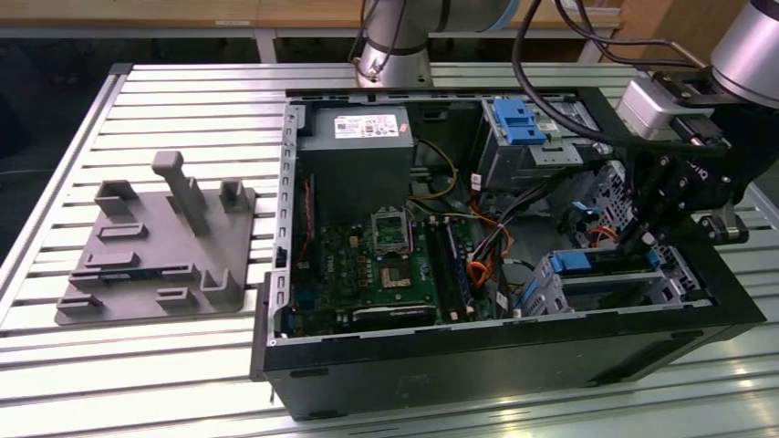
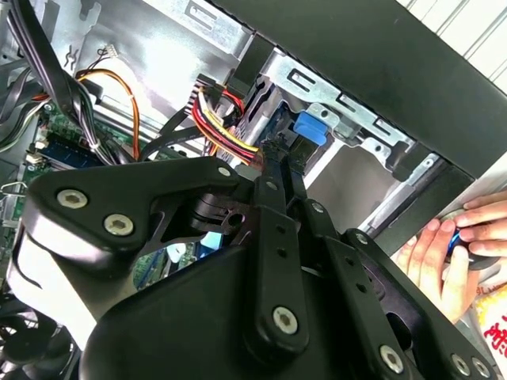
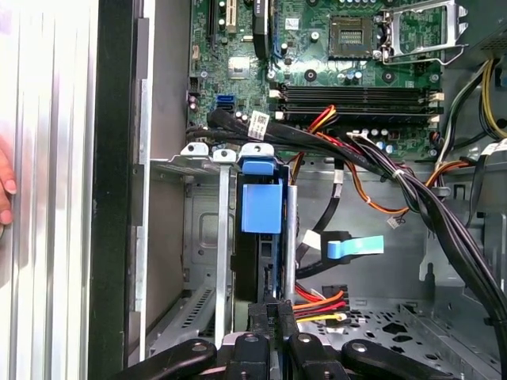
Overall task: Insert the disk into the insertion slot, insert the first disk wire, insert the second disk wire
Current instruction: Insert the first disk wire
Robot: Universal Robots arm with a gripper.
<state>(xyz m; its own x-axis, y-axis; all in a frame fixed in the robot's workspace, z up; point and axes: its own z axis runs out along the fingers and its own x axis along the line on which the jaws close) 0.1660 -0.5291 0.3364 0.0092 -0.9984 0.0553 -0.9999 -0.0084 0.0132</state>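
Disk wire [image 3: 321, 305], the red-and-yellow bundle, looks pinched at its plug between the gripper's [image 3: 274, 309] closed-together fingers. It is held at the end of the disk [image 3: 261, 207] away from its blue handle, presumably for plugging in. The disk already stands edgewise in the insertion slot [image 3: 202, 237].

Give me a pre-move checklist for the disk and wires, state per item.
1. Disk in insertion slot: ok, its blue carrier sits in the cage mouth.
2. Gripper at the slot, beside the red-yellow wires: ok.
3. Wires plugged into the disk: cannot tell, the connection is hidden.
4. Person's hand at the case edge: not ok, close to the work.
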